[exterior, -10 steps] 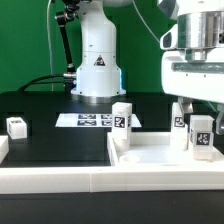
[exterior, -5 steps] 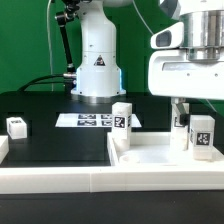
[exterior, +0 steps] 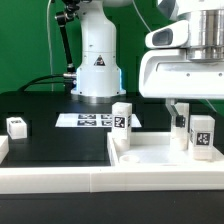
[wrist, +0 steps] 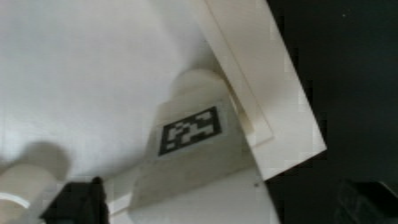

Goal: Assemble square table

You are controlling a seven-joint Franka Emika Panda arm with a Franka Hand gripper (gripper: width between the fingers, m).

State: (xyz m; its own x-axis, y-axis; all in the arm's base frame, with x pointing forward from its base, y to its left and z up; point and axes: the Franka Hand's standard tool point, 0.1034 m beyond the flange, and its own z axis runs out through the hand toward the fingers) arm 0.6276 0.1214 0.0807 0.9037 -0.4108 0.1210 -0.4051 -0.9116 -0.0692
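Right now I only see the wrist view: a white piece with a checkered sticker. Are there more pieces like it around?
Observer: Yes. In the exterior view a small leg block sits alone on the black table, far to that view's left.
Operator: Any others?
Observer: An upright leg block stands by the corner of the white slab, close to the marker board.
Operator: Where's my pincer?
Observer: The pincer hangs open over two more leg blocks on that view's right.
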